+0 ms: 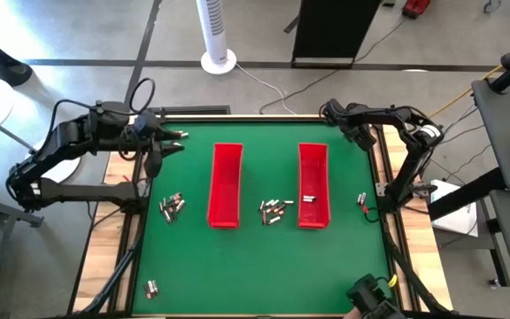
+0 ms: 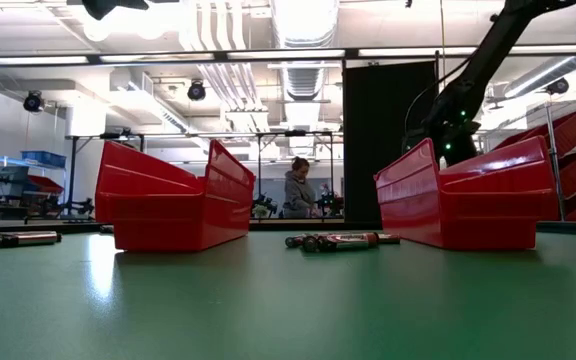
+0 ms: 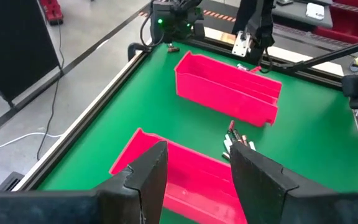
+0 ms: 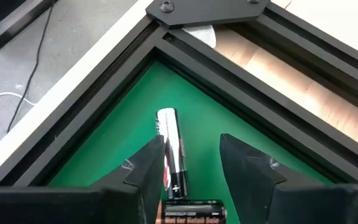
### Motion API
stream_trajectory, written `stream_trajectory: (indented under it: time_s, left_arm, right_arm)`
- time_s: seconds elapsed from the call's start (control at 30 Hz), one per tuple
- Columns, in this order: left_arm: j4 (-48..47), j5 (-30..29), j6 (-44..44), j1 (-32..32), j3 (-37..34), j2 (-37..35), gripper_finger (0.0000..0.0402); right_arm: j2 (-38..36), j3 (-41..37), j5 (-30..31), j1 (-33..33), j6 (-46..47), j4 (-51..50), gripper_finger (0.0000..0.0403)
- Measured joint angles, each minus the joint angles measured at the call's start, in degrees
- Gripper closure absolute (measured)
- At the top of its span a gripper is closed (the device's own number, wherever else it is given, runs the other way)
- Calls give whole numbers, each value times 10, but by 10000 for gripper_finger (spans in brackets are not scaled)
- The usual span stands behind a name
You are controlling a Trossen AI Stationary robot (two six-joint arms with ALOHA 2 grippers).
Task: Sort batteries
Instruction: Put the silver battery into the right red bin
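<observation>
Your right gripper [image 4: 188,165] hangs over the table's far right corner, fingers apart around a stray battery [image 4: 171,152] for pickup. Your left gripper [image 3: 197,171], also open, waits at the far left.

Battery markings, mostly too small for us to read.
In the right wrist view we see a plus sign on the silvery battery [image 4: 171,163], and white lettering on a dark battery [image 4: 190,213] beside it that seems to begin "Not for Retail"; nothing else is legible.
</observation>
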Motion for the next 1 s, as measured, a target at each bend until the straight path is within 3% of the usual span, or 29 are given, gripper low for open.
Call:
stream_trajectory:
  time_s: [0.27,0.53,0.77,1.0]
  left_arm:
    - [55,-5,-10,4,-46,-33,246]
    - [54,-54,-31,4,-81,-70,246]
    - [57,-75,-25,4,-82,-71,246]
    - [57,-92,-17,4,-82,-73,246]
  right_arm:
    - [5,2,-5,3,-6,-7,281]
    - [5,-7,-43,7,48,9,265]
    - [11,-12,-52,19,59,21,250]
    - [12,-12,-49,25,60,26,263]
